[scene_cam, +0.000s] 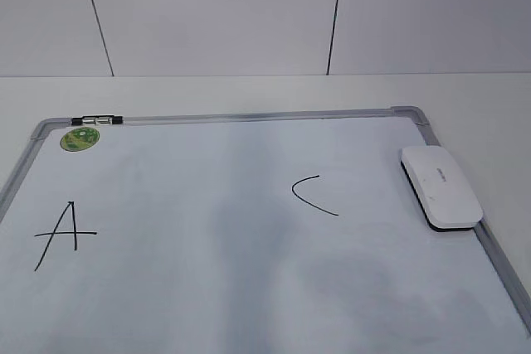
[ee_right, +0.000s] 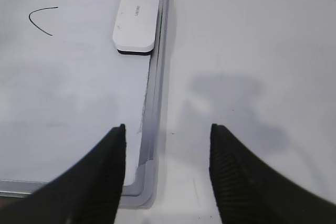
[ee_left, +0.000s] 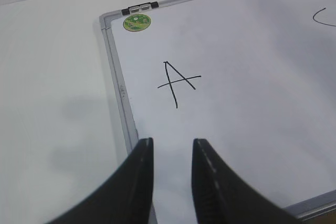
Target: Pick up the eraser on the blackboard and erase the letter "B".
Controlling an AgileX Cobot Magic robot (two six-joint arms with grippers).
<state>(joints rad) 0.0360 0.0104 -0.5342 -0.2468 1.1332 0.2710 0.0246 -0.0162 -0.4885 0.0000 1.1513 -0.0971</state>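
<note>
The blackboard [scene_cam: 249, 118] is a white board with a grey frame, lying flat on the table. The white eraser [scene_cam: 441, 186] rests on its right edge, also shown in the right wrist view [ee_right: 136, 22]. A slanted "A" [scene_cam: 62, 234] stands at the left and an open "C" [scene_cam: 314, 195] right of the middle. No letter "B" shows in any view; the area between them is faintly smudged grey. My left gripper [ee_left: 172, 145] is open and empty over the board's left edge. My right gripper [ee_right: 167, 129] is open and empty over the board's near right corner [ee_right: 155, 103].
A round green sticker [scene_cam: 80, 138] and a black clip [scene_cam: 97, 121] sit at the board's far left corner. White table [scene_cam: 465, 93] surrounds the board. A white panelled wall [scene_cam: 249, 14] stands behind. Neither arm shows in the exterior view.
</note>
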